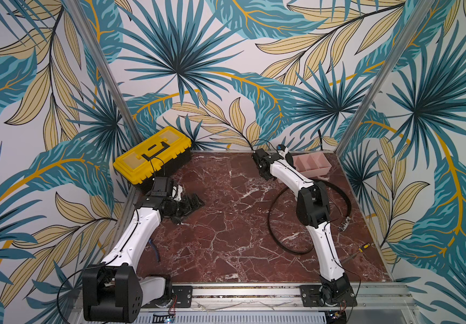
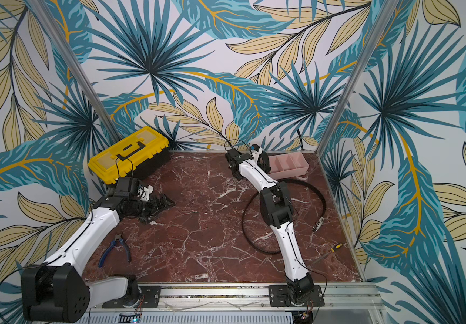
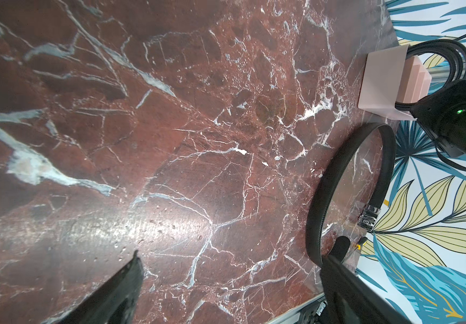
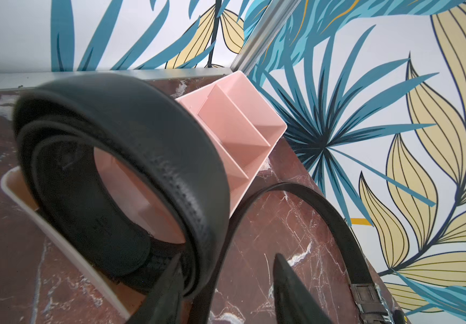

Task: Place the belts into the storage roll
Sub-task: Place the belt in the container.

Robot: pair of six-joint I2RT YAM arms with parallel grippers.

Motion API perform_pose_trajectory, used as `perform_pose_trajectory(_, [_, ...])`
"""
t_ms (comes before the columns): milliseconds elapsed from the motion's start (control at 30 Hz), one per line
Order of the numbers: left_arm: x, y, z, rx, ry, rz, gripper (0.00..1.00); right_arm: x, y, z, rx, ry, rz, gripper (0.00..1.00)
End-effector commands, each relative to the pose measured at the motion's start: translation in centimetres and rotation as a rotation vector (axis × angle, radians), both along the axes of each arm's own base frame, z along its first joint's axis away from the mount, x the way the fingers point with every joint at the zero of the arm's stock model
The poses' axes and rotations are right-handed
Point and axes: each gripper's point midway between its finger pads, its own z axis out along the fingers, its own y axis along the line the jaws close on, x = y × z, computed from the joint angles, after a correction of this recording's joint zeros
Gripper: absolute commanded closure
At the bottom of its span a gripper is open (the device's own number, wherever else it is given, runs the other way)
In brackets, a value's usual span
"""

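Observation:
One belt is a tight black coil standing on edge in the end compartment of the pale pink storage roll, at the table's back right. My right gripper is right at the coil; its jaws stand apart, one finger against the coil's rim and the other clear of it. A second belt lies as a wide loose loop on the marble in front of the tray, its metal buckle near the right edge. My left gripper hovers open and empty over the table's left side.
A yellow-and-black toolbox sits closed at the back left, just behind my left wrist. Blue-handled pliers lie beside the left arm. A small yellow-handled screwdriver lies near the right wall. Patterned walls close three sides of the table.

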Motion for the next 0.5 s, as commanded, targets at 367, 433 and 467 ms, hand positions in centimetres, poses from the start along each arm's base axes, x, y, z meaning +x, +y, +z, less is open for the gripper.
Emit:
perform_pose_trajectory(367, [-0.4,1.1,0.4,0.034,-0.046,0.052,0.00,-0.5,7.4,4.1,0.326,-0.066,0.324,0.01])
perform_pose_trajectory(433, [0.0,1.1,0.5,0.028,-0.050,0.056,0.00,-1.3,7.4,5.3,0.357,-0.075,0.354,0.01])
perform_pose_trajectory(467, [0.2,1.0,0.6,0.022,-0.054,0.057,0.00,-2.0,7.2,5.8,0.360,-0.076,0.356,0.00])
